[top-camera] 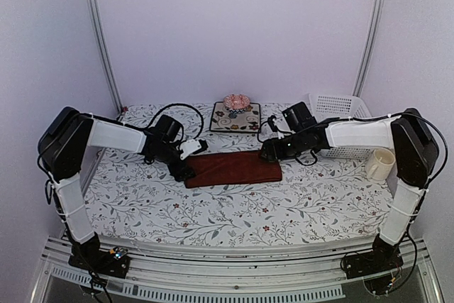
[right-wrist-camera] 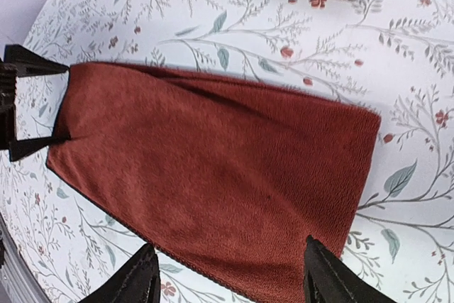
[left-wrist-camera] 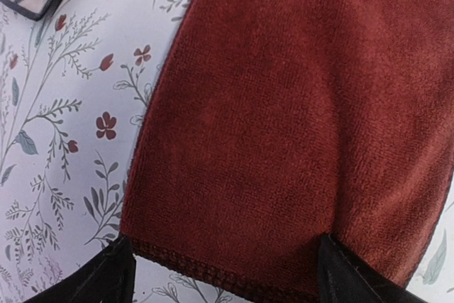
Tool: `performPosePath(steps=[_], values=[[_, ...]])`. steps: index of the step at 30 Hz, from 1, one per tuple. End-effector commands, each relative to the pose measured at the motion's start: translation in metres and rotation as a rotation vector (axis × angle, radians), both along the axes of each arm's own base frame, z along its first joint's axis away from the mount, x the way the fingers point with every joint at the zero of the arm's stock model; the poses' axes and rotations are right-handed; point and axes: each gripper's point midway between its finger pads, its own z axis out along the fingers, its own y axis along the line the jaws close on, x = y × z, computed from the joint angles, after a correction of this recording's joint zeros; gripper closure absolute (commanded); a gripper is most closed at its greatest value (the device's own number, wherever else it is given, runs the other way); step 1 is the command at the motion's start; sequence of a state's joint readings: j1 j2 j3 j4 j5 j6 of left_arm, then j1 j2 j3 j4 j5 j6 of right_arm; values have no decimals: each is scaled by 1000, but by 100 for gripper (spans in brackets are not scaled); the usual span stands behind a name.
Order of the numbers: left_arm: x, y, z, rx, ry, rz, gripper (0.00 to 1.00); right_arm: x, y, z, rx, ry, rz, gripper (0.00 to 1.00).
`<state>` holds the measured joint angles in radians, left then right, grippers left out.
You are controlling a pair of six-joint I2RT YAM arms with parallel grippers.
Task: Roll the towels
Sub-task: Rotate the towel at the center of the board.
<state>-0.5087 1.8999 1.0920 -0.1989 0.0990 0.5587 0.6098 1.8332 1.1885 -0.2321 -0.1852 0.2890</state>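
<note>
From above, the left tool (top-camera: 186, 168) sits at the 9 o'clock end of the dark red towel (top-camera: 233, 168), which lies as a flat folded strip mid-tabletop (top-camera: 213, 211). Whether its jaws are apart is hard to tell from up there. Its own wrist view settles it: the left tool (left-wrist-camera: 227, 285) is open, fingers wide apart, the left one at the towel's corner and the right one over the towel, with both fingertips cut off at the bottom edge.

The right tool (top-camera: 269, 152) is at the 3 o'clock end. Its wrist view shows the right tool (right-wrist-camera: 230, 285) open over the near edge of the towel (right-wrist-camera: 213, 175), and the left tool (right-wrist-camera: 21, 104) spread at the far end.

Only the top view shows the whole floral mat (top-camera: 235, 117) at 12 o'clock, a blurred pink thing (top-camera: 237, 101) on it, the basket (top-camera: 340, 108) at 2 o'clock and the mug (top-camera: 379, 163) at 3 o'clock.
</note>
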Motion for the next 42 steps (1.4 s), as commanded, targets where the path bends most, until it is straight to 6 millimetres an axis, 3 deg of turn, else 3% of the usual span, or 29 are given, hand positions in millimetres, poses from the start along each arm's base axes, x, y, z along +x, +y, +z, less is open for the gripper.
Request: performPosePath(steps=[1,4,5,10,14,17,19,21,25,30,34,42], values=[[-1,37,-27,140,30,46,11,16,-1,38,-17,-108,-12,29],[19,51,-24,157,3,90,11,21,-4,40,-33,-132,-29,25],[24,58,-34,177,11,104,11,23,-4,40,-37,-142,-37,24],[69,80,-24,241,-103,166,10,40,1,34,-63,-157,-50,20],[118,93,13,229,-240,269,3,59,12,18,-91,-144,-49,19],[129,86,51,103,-269,296,3,74,24,14,-92,-141,-41,19],[125,78,90,13,-314,288,3,81,33,7,-86,-127,-24,19],[114,72,117,-58,-335,269,3,86,42,0,-77,-115,-3,19],[81,68,134,-121,-300,229,3,86,52,-19,-64,-69,34,17],[37,67,93,-119,-151,169,3,73,60,-45,-34,13,84,16],[12,69,68,-115,-79,141,3,63,58,-63,-34,61,92,16],[-6,76,46,-90,-29,138,3,13,58,-71,55,170,162,14]])
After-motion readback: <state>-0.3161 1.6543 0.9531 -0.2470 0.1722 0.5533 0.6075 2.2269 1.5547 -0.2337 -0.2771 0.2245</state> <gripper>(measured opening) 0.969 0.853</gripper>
